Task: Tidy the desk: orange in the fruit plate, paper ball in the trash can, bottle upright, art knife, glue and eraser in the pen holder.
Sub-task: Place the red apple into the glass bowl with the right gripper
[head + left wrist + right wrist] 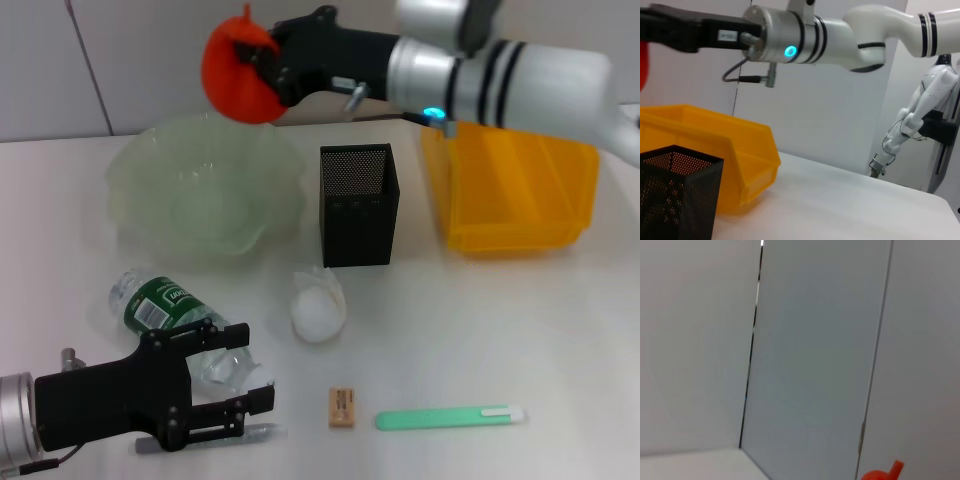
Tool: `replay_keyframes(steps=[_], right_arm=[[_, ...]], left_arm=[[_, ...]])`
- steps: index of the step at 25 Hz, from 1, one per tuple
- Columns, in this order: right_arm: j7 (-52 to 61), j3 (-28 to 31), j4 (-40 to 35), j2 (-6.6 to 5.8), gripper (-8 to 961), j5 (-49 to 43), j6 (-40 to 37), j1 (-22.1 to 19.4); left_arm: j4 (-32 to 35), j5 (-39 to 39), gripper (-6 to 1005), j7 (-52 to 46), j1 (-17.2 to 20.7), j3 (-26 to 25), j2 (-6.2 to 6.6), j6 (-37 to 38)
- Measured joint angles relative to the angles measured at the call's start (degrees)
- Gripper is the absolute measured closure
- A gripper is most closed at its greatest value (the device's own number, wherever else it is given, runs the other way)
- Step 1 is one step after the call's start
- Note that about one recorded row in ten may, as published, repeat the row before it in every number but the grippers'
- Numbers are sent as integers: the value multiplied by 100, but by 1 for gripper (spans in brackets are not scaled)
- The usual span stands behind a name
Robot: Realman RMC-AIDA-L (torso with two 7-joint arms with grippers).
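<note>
White worktop (520,330), grey wall behind. Right pincer (262,62) clamped on orange (238,70), held above fruit plate (205,190) for the drop; left pincer (225,385) apart, beside bottle (175,320).

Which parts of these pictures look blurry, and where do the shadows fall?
Head view: the orange held by the right gripper is smeared at its edges, while the pen holder is crisp and throws only a faint shadow on the table. Left wrist view: the near pen holder looks soft. Right wrist view: mostly plain wall, evenly lit.
</note>
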Motion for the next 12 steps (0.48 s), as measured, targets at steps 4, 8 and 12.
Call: replay_keyframes(steps=[4, 8, 12], right_arm=[[97, -727, 24, 11, 885, 9, 651, 222], [98, -1350, 56, 20, 869, 12, 1207, 376], [80, -1727, 89, 19, 854, 16, 1514, 487]], left_arm=[[2, -12, 214, 0, 1, 0, 0, 2], [15, -22, 214, 0, -24, 0, 0, 9], [34, -32, 214, 0, -41, 0, 0, 9]])
